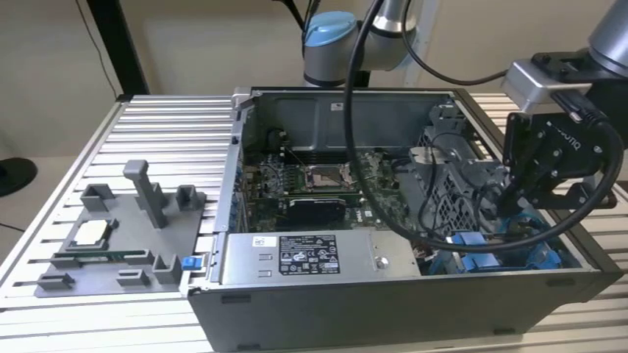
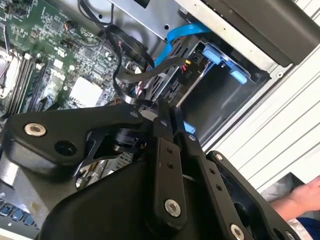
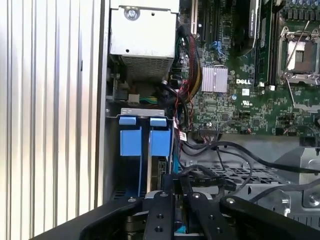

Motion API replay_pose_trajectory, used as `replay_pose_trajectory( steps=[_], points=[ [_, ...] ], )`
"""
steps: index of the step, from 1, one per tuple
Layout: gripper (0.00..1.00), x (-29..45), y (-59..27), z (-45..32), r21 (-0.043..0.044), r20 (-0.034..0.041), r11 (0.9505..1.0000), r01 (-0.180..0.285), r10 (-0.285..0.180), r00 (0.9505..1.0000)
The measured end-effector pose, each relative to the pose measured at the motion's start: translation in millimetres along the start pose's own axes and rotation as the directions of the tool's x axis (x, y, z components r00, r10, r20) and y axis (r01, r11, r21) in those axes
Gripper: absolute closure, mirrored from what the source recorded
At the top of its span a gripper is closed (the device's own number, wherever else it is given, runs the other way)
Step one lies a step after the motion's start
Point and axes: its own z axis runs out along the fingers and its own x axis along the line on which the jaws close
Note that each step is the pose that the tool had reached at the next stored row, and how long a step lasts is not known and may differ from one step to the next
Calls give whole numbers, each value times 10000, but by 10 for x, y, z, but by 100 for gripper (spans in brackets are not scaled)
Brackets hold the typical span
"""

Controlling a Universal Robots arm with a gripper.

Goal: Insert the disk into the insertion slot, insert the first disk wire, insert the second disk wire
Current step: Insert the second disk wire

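A slatted tabletop (image 1: 167, 125) is carrying the open case (image 1: 393, 309), with a beige wall (image 1: 196, 44) behind. The fingers (image 2: 164, 150) are pinching a black wire (image 2: 127, 97). The second wrist view is catching a hand (image 2: 306, 196).

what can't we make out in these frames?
1. The insertion slot, exterior view: the gripper and thick arm cable cover it; contents unreadable.
2. The flat black cable, second wrist view: its end is hidden behind the gripper.
3. A hand, second wrist view: cut off by the edge.
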Motion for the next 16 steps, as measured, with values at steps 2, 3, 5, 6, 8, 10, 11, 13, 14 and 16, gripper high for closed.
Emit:
replay_pose_trajectory(
  steps=[2,3,5,6,8,10,11,13,14,16],
  points=[
    [100,7,8,6,0,-2,10000,0,0,10000],
    [100,8,11,6,0,-4,10000,0,0,10000],
    [100,13,20,8,7,-4,10000,0,0,10000],
    [100,23,25,10,13,-3,10000,0,0,10000],
    [100,53,35,14,25,-4,10000,1,-1,10000],
    [100,89,49,19,37,-3,10000,2,-2,10000],
    [100,105,57,23,41,-3,10000,2,-2,10000],
    [100,131,74,31,46,-4,10000,3,-3,10000],
    [100,143,84,37,47,-3,10000,3,-3,10000],
    [100,160,107,49,52,-1,10000,4,-4,10000]
  ],
)
